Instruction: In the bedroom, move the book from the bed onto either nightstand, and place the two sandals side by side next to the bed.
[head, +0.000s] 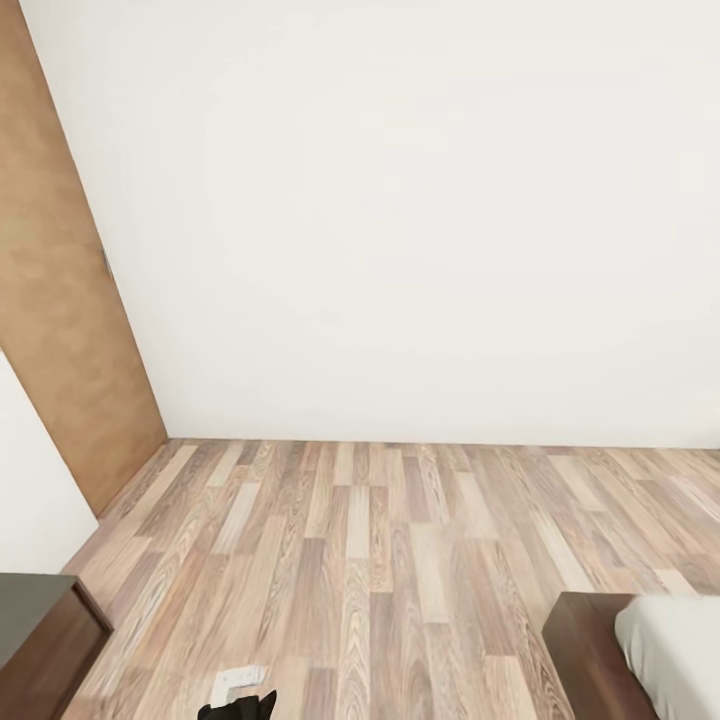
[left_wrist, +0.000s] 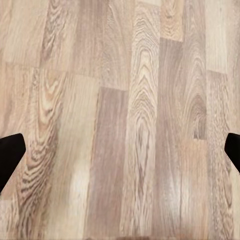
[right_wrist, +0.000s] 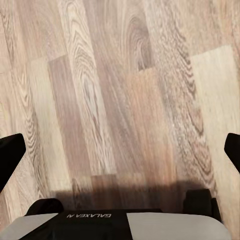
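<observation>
While facing a bare wall, bed (head: 668, 650) corner cut off at frame edge.
Left tool (left_wrist: 120, 150) and right tool (right_wrist: 120, 150): fingers wide apart, empty, over floor (head: 380, 560); book, sandals unseen.

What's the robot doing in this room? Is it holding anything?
Nothing is being held right now. The robot faces a plain white wall across the wood-plank floor. A corner of the dark brown bed frame with its whitish-grey mattress shows at the lower right, a brown wooden door at the left, and a dark cabinet at the lower left. Both wrist views look down at bare planks, with the left gripper and right gripper jaws spread wide and empty.
</observation>
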